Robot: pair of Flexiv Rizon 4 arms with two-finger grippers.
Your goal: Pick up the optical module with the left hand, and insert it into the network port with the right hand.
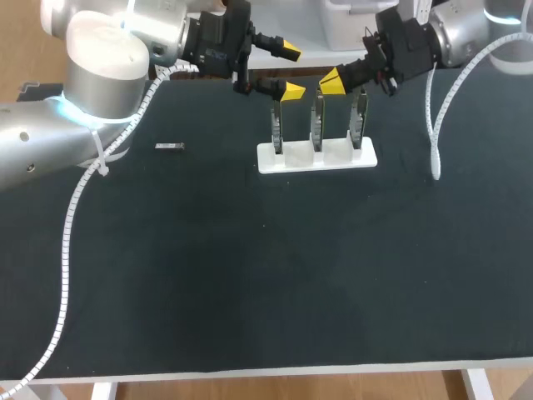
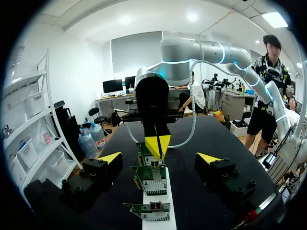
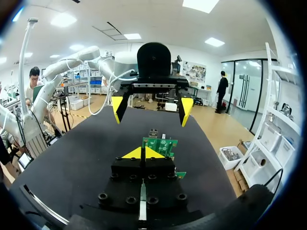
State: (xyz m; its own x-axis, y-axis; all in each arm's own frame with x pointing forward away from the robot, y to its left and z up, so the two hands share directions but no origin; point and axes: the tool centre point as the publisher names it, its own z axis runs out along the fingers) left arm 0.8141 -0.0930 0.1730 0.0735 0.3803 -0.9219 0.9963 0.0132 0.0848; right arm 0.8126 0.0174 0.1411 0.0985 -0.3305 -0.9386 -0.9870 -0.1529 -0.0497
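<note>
Head view: optical module [image 1: 169, 147] lies flat, long axis left-to-right; left fingers [image 1: 291, 91] spread wide, right fingers [image 1: 331, 81] together, both empty

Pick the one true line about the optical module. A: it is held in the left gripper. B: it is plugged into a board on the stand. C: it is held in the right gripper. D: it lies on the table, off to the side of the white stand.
D: the optical module lies flat on the table, apart from the white stand, and the left gripper is open and empty.
</note>
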